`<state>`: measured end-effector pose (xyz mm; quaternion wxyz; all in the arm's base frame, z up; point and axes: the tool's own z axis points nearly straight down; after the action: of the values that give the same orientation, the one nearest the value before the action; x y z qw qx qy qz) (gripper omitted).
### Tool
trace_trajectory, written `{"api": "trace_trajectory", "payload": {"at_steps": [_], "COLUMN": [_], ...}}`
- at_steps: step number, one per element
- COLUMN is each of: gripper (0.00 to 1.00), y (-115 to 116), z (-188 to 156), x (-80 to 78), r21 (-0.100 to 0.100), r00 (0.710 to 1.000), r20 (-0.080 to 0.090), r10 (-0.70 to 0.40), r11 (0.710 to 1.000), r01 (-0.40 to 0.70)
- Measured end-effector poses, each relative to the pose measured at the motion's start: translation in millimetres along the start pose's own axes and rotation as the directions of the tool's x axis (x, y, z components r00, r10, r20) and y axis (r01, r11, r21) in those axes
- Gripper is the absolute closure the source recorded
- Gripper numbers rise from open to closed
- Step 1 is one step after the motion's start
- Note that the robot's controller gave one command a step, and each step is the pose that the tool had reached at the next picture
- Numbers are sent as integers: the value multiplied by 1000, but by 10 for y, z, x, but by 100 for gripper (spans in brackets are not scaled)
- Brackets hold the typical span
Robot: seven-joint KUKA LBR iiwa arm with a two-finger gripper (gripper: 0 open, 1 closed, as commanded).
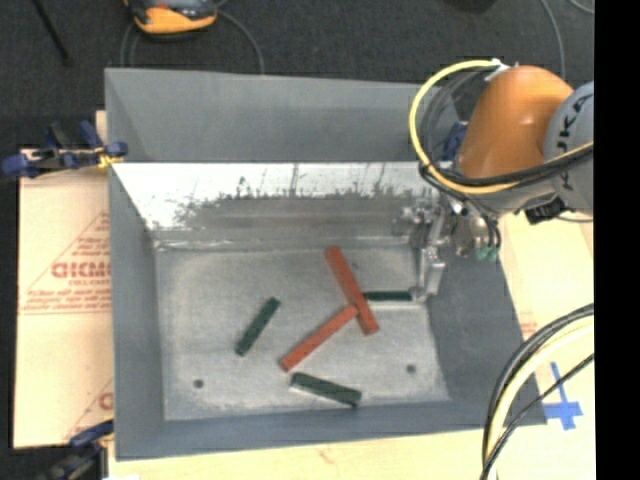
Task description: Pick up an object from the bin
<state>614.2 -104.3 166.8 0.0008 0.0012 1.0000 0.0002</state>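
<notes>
The grey bin has the arm's orange cover over its right rear corner, hiding the wall there. Below it the hand hangs by the right wall; whether it is clenched or released is hard to tell. Two red bars meet mid-floor. A thin green bar lies crosswise, its long axis left to right: one end by the hand's tip, the other touching the upper red bar. Two more green bars lie apart.

The grey metal bin has a scuffed flat floor. Near its middle lies a slanted red-brown flat bar. A second red-brown bar touches its lower end from the left. A thin dark green stick lies just to its right, a dark green block well to its left, and another dark green bar below.
</notes>
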Motion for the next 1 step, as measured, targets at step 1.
{"api": "trace_trajectory", "payload": {"at_steps": [1], "gripper": [0], "y": [77], "z": [-568], "x": [-29], "r21": [0], "r00": [1000], "r20": [13], "r10": [6], "r11": [1000], "r01": [-6]}}
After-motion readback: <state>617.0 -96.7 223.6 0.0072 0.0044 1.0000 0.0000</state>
